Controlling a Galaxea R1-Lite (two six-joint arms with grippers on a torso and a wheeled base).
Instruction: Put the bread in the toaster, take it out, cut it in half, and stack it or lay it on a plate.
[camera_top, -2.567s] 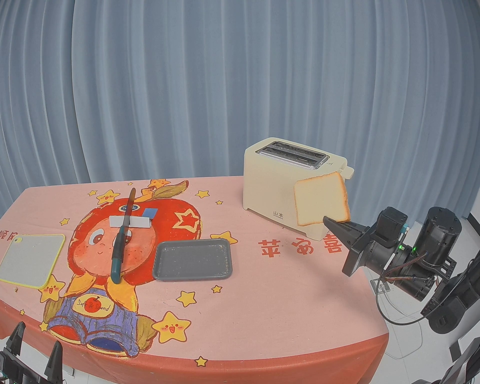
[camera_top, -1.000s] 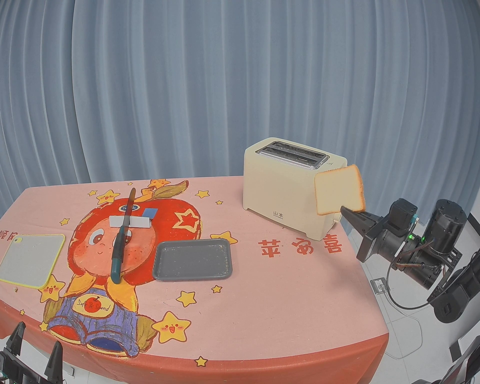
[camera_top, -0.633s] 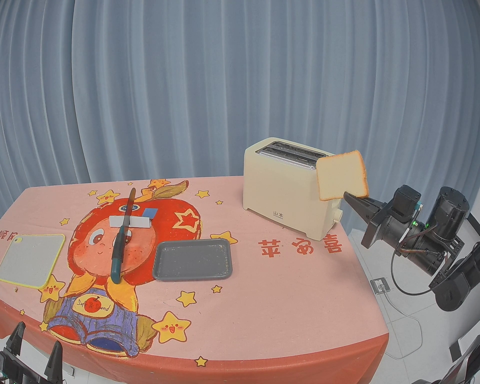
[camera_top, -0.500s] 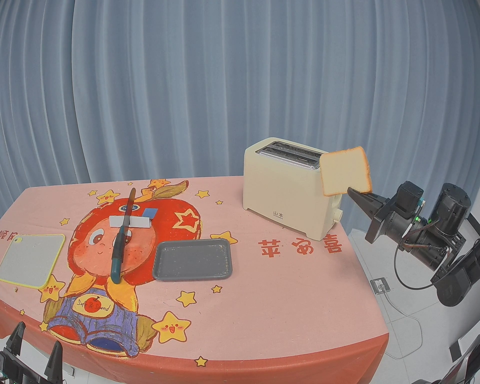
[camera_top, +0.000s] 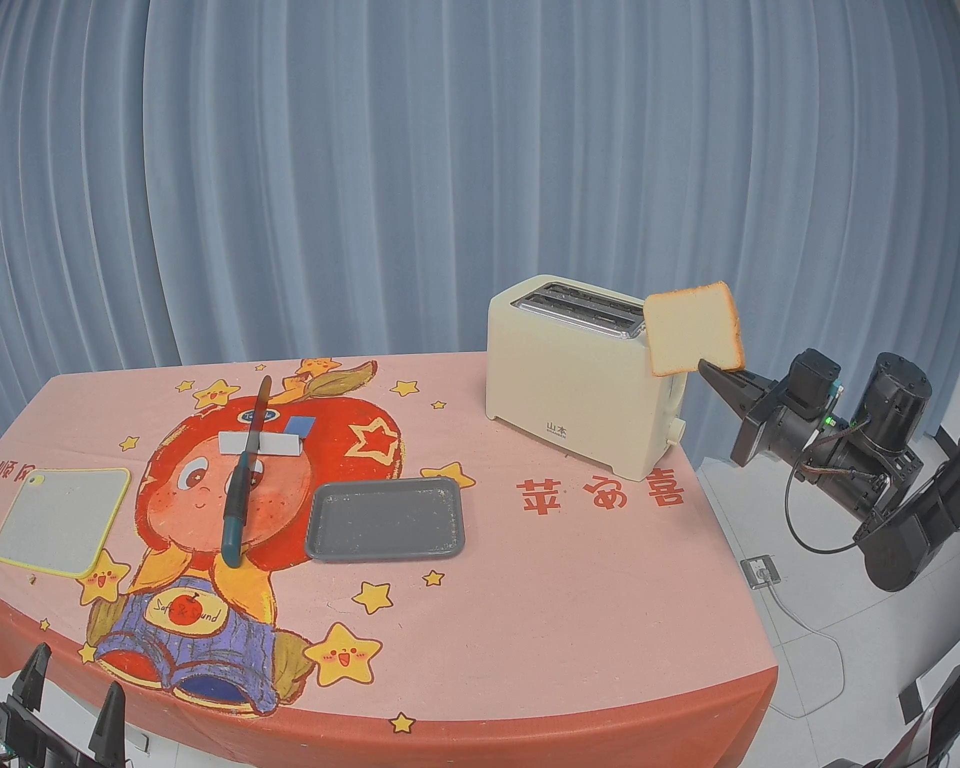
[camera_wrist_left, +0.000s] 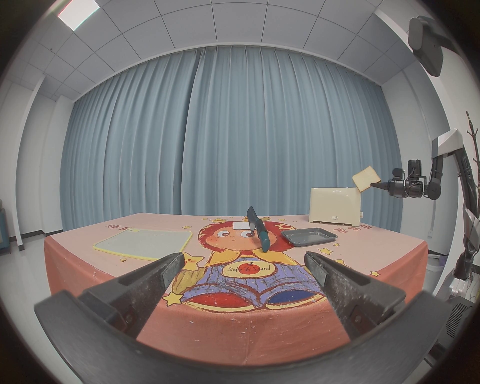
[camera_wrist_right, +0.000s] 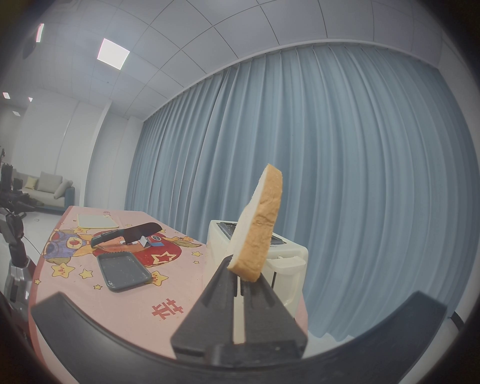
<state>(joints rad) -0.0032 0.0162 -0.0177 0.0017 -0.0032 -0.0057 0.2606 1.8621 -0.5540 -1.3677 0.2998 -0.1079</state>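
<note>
1. Our right gripper (camera_top: 712, 368) pinches the bread (camera_top: 694, 328) by its lower corner, slice upright in the air; our left gripper (camera_wrist_left: 242, 261) hangs spread.
2. The toaster (camera_top: 575, 385) stands near the bread, its top about level with it.
3. The grey plate (camera_top: 385, 518) lies left of the toaster.

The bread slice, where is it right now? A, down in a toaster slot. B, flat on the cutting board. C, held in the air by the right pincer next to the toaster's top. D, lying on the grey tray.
C: the right pincer grips the bread slice by its lower edge, holding it upright in the air beside the top of the toaster, not in a slot.
</note>
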